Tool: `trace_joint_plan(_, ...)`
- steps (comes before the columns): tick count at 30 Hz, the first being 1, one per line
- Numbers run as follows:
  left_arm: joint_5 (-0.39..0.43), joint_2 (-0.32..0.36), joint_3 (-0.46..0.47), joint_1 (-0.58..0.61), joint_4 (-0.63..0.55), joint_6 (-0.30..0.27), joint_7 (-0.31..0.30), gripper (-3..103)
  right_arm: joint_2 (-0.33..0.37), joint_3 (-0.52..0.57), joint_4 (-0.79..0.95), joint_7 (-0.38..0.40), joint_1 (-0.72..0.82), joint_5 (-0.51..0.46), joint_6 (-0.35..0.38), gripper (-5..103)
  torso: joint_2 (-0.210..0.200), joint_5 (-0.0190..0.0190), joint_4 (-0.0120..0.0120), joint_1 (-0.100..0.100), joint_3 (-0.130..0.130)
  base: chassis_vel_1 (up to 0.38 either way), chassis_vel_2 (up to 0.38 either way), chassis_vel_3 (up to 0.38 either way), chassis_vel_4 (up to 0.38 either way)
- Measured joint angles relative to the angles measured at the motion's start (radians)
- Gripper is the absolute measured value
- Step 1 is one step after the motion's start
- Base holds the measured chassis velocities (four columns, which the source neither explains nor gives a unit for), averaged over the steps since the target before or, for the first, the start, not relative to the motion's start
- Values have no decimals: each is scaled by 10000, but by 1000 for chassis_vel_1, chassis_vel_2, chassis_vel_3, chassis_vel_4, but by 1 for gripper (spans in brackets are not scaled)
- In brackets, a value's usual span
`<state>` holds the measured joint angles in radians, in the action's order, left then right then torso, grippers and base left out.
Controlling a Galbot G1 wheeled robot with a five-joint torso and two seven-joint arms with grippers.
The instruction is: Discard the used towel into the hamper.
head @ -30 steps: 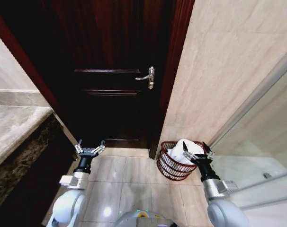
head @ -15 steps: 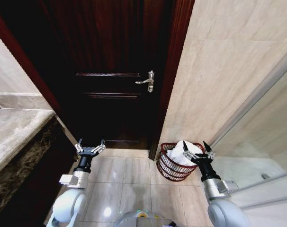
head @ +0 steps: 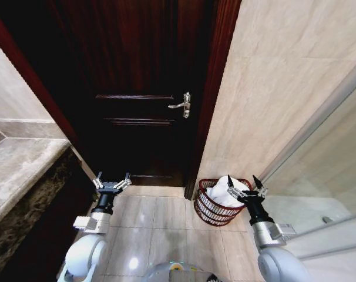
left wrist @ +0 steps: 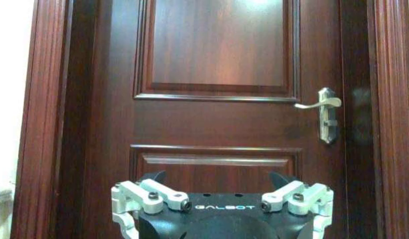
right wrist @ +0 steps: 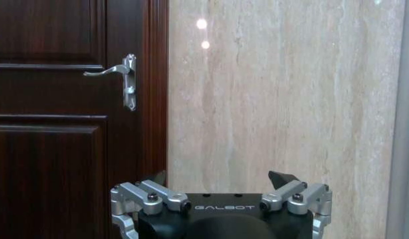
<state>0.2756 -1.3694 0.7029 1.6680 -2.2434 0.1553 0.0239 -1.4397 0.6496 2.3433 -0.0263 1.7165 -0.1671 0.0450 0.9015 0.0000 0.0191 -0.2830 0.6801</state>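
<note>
The hamper is standing on the tiled floor at the foot of the beige wall, just beside the right-hand frame of the dark wooden door. A white towel is lying bunched inside the hamper, with its top rising above the rim.

The right tool is hovering above the right side of the hamper, with its fingers spread wide apart and gripping nothing. In the head view its left fingertip is overlapping the towel; whether it is touching the towel cannot be told. In the right wrist view, the right tool is pointing at the wall next to the door frame, with both fingers standing well apart and the space between them vacant.

The left tool is hanging over the floor in front of the door, well apart from the hamper, beside the dark front of the stone tabletop. Its fingers are likewise spread wide and holding nothing. In the left wrist view, the left tool is facing the door panels squarely.

The silver lever handle is sitting on the right side of the door. A glass partition with a metal frame is running along the robot's right.
</note>
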Motion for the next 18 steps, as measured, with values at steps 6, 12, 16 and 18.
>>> trace_joint_plan(6,4,-12,5,3,-48,-32,56,100,0,0,0,0,0,0,0,100,273,0,0,-123,151,0,0,0,0)
trace_joint_plan(12,-106,-144,-116,-78,-48,-112,126,100,-1,0,0,-1,0,0,0,100,521,0,0,-238,282,0,0,0,0)
trace_joint_plan(16,-141,-156,-117,-98,-204,-238,128,100,0,1,0,-3,0,-1,0,100,733,1,0,-332,401,0,0,0,0)
trace_joint_plan(18,-141,-160,-105,-91,-259,-271,135,100,-1,1,-1,-5,0,-1,-1,100,859,0,0,-390,468,0,0,0,0)
